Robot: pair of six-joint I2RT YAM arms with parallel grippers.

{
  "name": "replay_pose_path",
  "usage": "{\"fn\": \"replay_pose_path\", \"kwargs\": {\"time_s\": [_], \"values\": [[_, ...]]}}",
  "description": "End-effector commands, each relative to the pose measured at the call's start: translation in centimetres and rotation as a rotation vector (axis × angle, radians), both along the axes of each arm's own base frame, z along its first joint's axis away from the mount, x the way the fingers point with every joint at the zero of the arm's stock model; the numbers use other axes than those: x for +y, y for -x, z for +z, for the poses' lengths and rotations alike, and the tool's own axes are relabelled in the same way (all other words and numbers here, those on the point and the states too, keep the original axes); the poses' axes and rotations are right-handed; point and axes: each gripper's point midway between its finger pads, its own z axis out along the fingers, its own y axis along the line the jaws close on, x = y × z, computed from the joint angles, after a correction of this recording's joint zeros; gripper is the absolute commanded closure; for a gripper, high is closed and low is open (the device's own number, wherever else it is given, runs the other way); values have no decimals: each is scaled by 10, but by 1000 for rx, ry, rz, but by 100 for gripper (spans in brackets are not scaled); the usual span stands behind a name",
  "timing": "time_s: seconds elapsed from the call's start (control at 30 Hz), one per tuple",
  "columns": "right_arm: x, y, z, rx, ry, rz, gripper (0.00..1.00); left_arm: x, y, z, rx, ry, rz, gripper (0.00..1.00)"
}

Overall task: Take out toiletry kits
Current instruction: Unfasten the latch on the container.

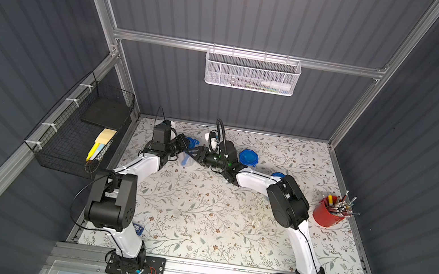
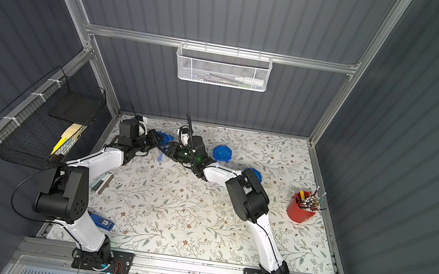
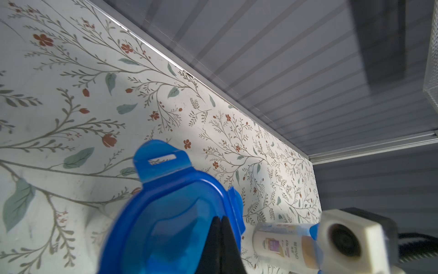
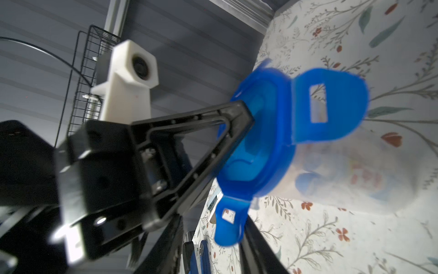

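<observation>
Left wrist view puts the left gripper [image 3: 221, 234] at the near edge. Its black tips are pressed together on the rim of the blue lid [image 3: 170, 213], and a clip flap [image 3: 161, 159] stands free. Just past the lid, farther from this gripper, lies a white bottle [image 3: 282, 246] with a tan cap. It seems to lie behind a clear wall, which is hard to make out here.

The right wrist view shows the jar [image 4: 398, 189] standing upright. The lid sits on its mouth with the flaps sprung outward, and the mouth is turned upward. The kit [image 4: 315, 182] shows through the wall only as blurred blue and red shapes.

So the jar's long axis runs up and down, with the lid end on top and the kit below the lid. As I judge it, the lid must come off along that axis, pulled upward, while the body is steadied from the right. After that, an arm could reach in from above.

In a top view the right gripper [image 1: 191, 153] is at the jar lid. Whether it clamps the jar I cannot tell.
</observation>
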Motion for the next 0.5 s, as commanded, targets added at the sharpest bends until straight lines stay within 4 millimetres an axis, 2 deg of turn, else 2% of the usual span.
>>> {"fn": "replay_pose_path", "kwargs": {"time_s": [0.0,0.13,0.23,0.33,0.47], "values": [[-2,15,80,-169,-142,33,58,15,92,-138,547,-100,28,100],[-10,18,67,-158,-67,13,59,14,86,-129,530,-98,25,100],[-26,14,60,-169,1,-43,59,12,81,-118,510,-96,19,100],[-44,0,53,-153,72,-104,60,12,76,-103,485,-96,17,100],[-54,-19,35,-115,179,-134,59,9,66,-78,437,-84,10,100]]}}
